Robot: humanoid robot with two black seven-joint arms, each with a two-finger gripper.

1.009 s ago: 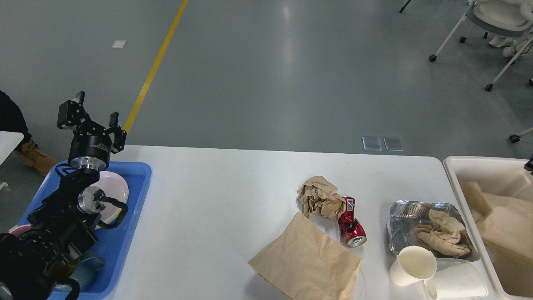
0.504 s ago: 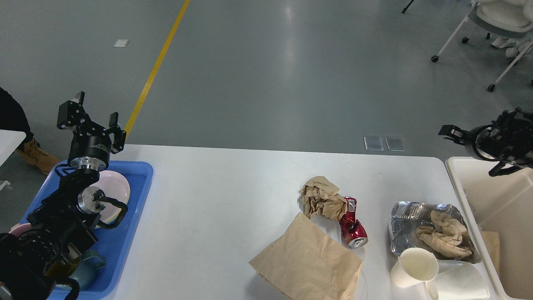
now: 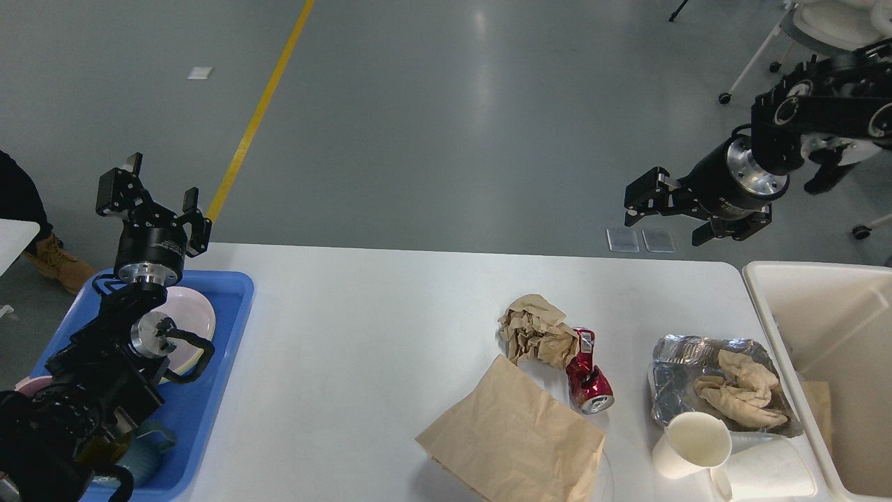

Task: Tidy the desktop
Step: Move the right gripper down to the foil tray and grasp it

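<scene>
Landmark: can (image 3: 587, 375) on the worktop (image 3: 362, 348)
Left of can: paper bag (image 3: 512, 436), touching; tray (image 3: 202, 390) far off
Behind can: crumpled paper (image 3: 533, 328)
Right of can: foil dish (image 3: 679, 380), cups (image 3: 693, 443), then bin (image 3: 822, 335)

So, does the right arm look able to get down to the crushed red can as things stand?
Probably yes. The right gripper hangs open and empty above the desktop's far edge, with nothing between it and the can. The crumpled paper and the paper bag crowd the can's left side, though.
</scene>
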